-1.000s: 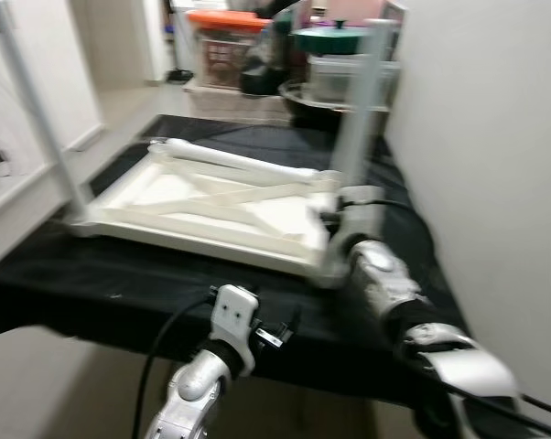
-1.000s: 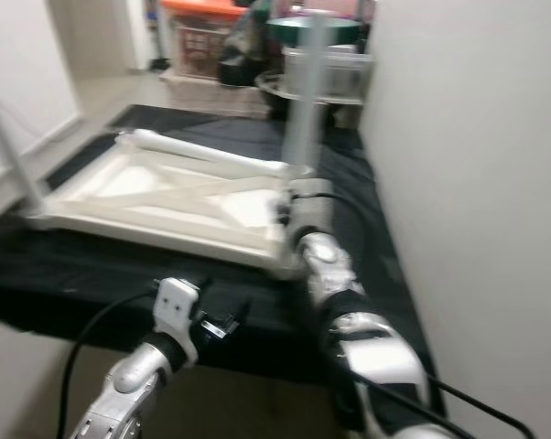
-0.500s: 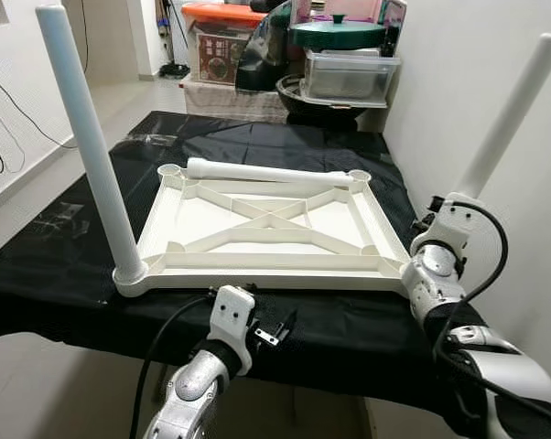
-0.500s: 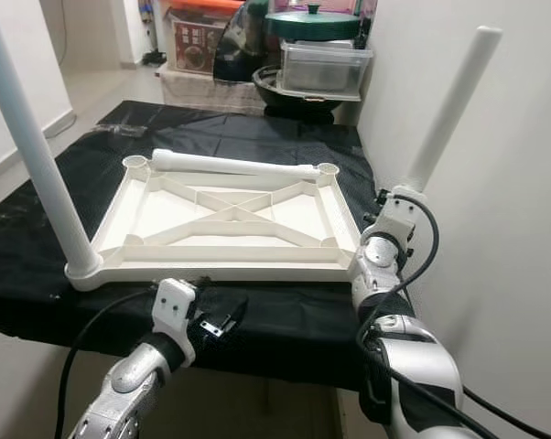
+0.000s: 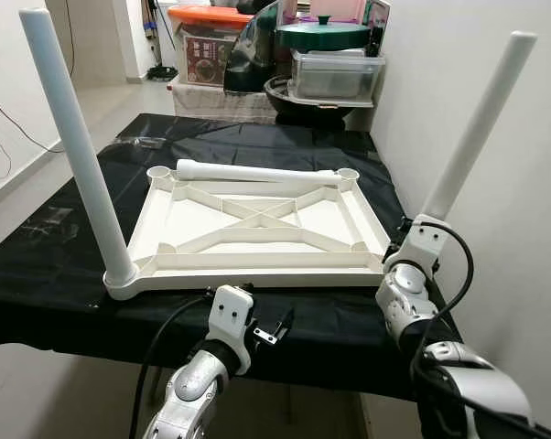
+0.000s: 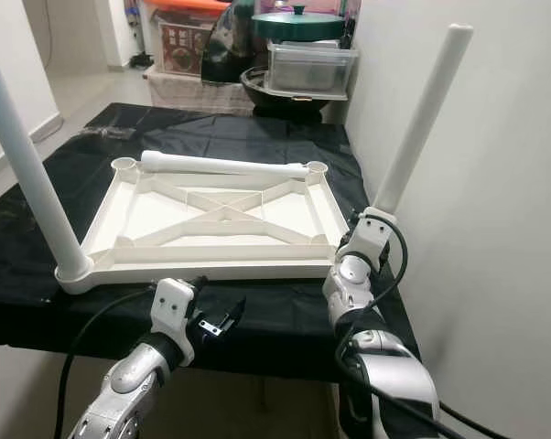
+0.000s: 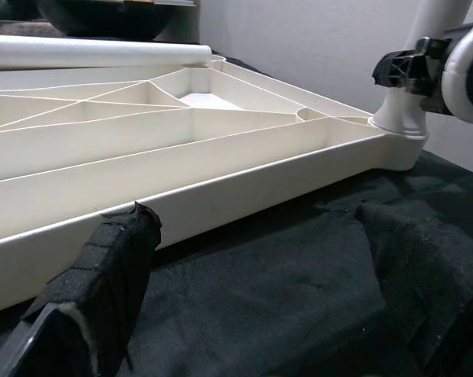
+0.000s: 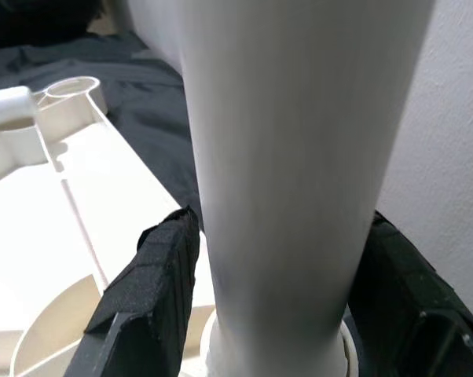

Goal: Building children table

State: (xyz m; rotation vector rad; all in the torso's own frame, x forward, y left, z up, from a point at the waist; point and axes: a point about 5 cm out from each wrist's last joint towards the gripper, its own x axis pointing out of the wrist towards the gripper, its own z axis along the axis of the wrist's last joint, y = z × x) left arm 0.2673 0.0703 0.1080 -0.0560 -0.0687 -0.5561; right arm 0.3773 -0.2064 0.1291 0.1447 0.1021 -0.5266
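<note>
Right gripper (image 8: pixel 272 298): fingers (image 8: pixel 146 290) open around leaning white leg (image 5: pixel 477 123) at tabletop's near right corner socket; right wrist view shows the pads either side of it. Left gripper (image 7: pixel 260 275): fingers spread wide, holding nothing, low before upturned white tabletop (image 5: pixel 257 224) on black-draped table (image 5: pixel 37 274). Legs: three, one upright (image 5: pixel 74 155), one lying (image 5: pixel 257 172). No readable writing.

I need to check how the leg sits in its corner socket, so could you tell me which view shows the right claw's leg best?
The right eye view: the leg shows tilted, base hidden by the claw at the tabletop corner. The right wrist view shows the right claw around it; the left wrist view shows its base.
</note>
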